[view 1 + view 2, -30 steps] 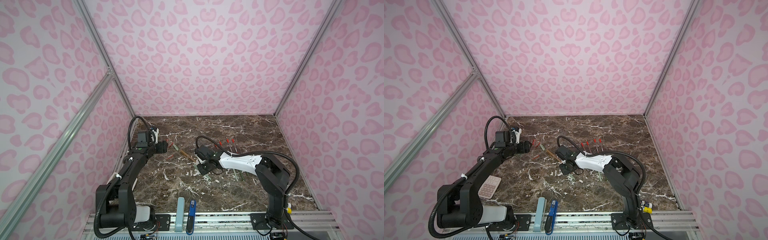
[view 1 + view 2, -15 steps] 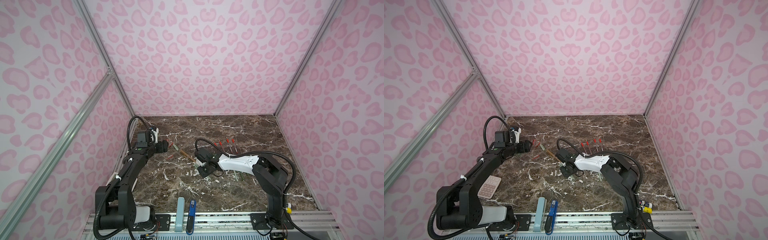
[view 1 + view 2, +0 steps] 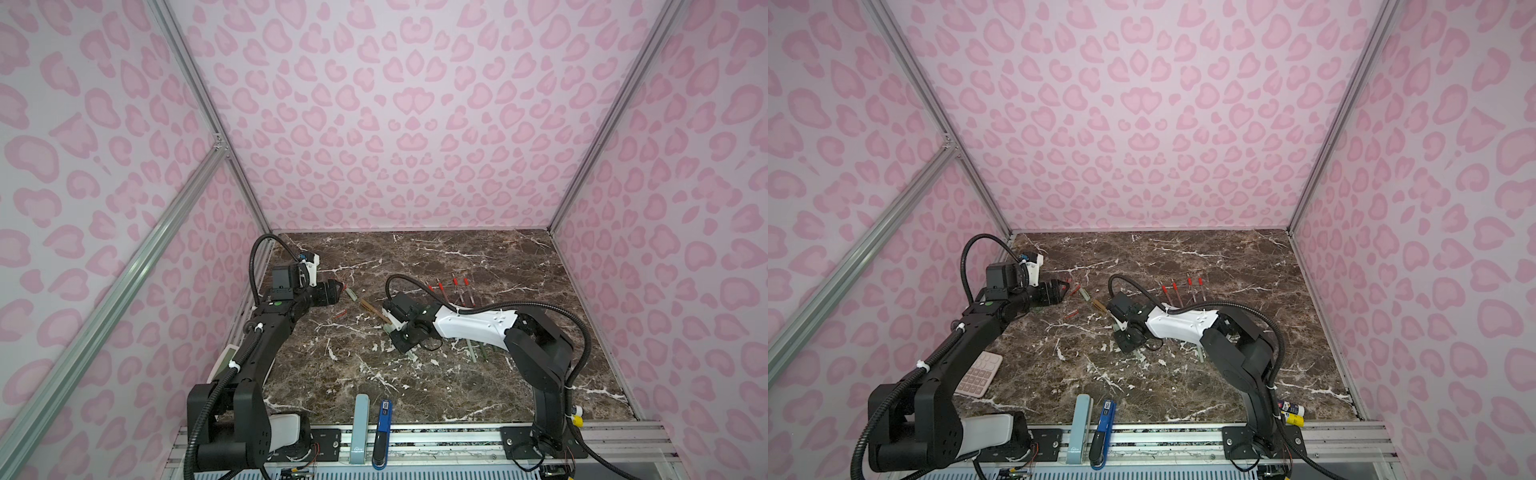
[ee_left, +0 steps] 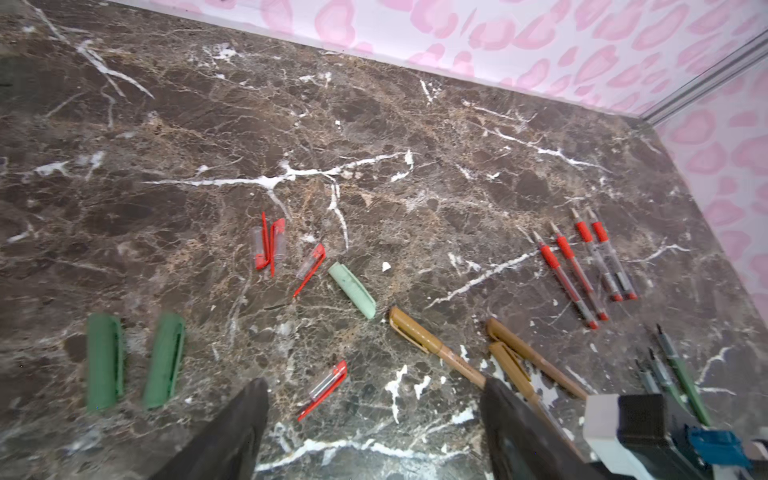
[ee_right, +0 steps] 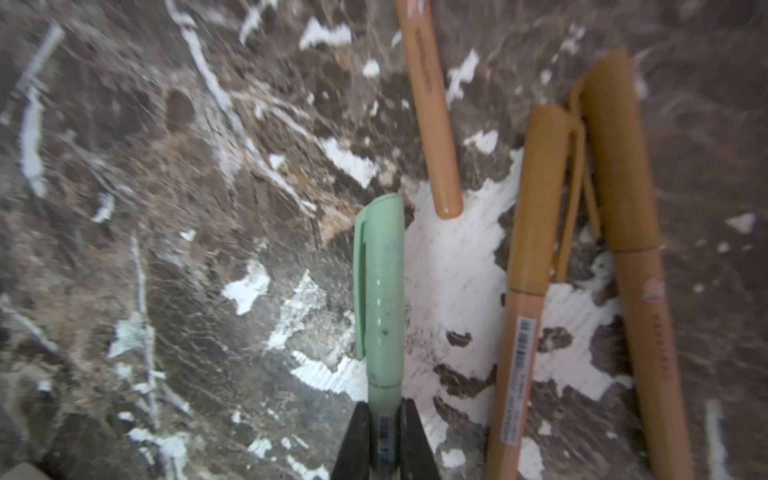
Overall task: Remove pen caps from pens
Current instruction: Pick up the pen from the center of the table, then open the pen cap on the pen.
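The mint-green pen (image 5: pixel 380 324), its cap (image 5: pixel 380 249) on, sticks out from between the two black fingers (image 5: pixel 353 440) of my right gripper (image 5: pixel 384 444), which pinch the barrel just behind the cap (the cap itself is clear of them). Tan pens (image 5: pixel 528 249) lie beside it on the marble table (image 5: pixel 124 208). My left gripper (image 4: pixel 374 432) hangs spread wide, holding nothing, near a loose red cap (image 4: pixel 322 388).

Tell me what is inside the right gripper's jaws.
The right gripper is shut on a mint-green pen, its cap still on and sticking out in front. The barrel farther back is covered by the gripper.
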You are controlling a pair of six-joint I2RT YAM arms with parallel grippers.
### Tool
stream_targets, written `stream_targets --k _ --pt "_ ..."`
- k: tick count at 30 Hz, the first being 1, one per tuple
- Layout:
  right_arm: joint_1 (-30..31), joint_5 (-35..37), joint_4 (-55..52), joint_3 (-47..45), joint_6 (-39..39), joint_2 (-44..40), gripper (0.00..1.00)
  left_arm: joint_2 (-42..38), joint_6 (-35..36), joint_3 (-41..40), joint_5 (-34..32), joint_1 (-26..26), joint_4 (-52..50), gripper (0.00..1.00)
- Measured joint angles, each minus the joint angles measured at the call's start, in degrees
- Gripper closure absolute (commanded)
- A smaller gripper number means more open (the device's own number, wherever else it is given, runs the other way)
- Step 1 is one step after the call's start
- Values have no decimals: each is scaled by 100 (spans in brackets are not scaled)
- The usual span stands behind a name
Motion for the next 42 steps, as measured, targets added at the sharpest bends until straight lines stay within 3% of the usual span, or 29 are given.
stream_targets --k 8,14,25,27,31,32,38,42 --pt "-131 -474 643 223 570 -439 95 48 -1239 -367 1121 0 898 15" --pt "-140 -772 1266 341 973 -533 95 120 -2243 -651 1711 -105 1519 28" --pt "-57 -1010 1683 424 1259 -509 95 219 -2452 -684 2092 -678 1718 42" --pt "-52 -1014 1668 485 1261 -490 95 264 -2404 -623 2098 -811 1593 49" --pt "-55 -1023 1718 452 1263 -496 96 352 -2308 -546 2138 -933 1547 80" --pt "-63 -1034 1694 463 1259 -479 96 376 -2275 -503 2118 -938 1464 83" --pt "-90 -1036 1751 468 1255 -463 94 387 -2203 -341 2129 -957 1290 96" --pt "-98 -1093 1738 555 1259 -354 79 389 -2194 -321 2050 -949 1174 96"
